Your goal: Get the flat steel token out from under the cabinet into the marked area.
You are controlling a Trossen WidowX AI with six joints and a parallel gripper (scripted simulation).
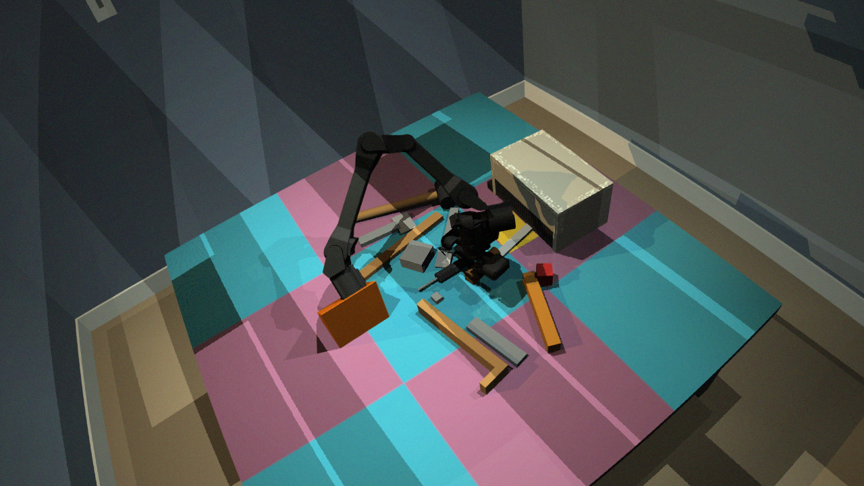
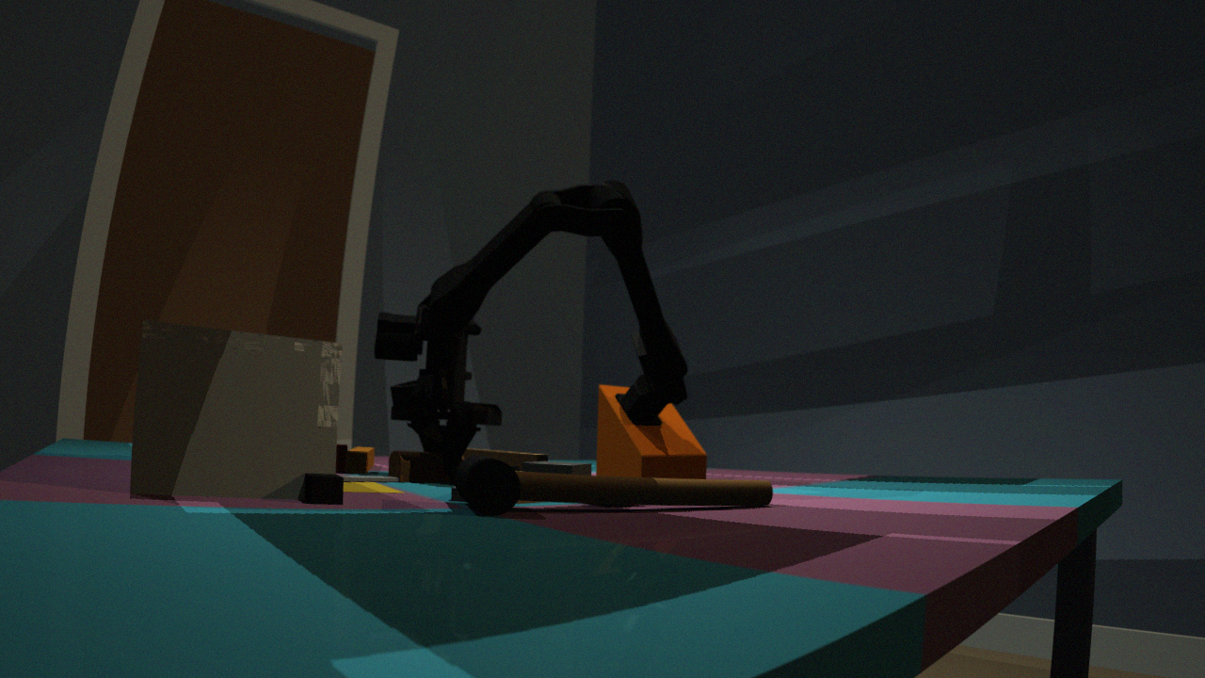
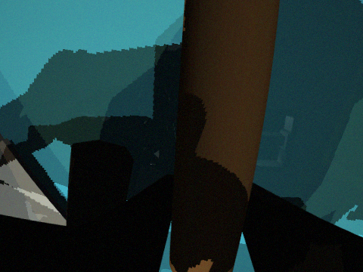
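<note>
My gripper (image 1: 477,271) (image 2: 444,460) (image 3: 205,186) is shut on a round brown wooden handle (image 3: 231,75) (image 2: 417,466), low over the table in front of the cabinet. A flat grey strip (image 1: 515,241) (image 2: 368,477) runs from beside the gripper toward the cabinet and looks like the blade of the held tool. Its far end is at the vented front of the pale cabinet (image 1: 580,181) (image 2: 235,412); I cannot tell whether it reaches underneath. The strip crosses the yellow marked area (image 1: 525,243) (image 2: 370,487). The arm hides part of that area. I cannot make out the token in any view.
A screwdriver (image 1: 445,274), a grey block (image 1: 416,255) and a small grey cube (image 1: 437,297) lie near the gripper. A red cube (image 1: 544,273) and one end of an orange bar (image 1: 543,311) lie near a corner of the cabinet; a wooden L-shaped stick (image 1: 462,338) and a grey bar (image 1: 496,342) lie farther from the cabinet. A mallet (image 2: 489,486) lies across from them.
</note>
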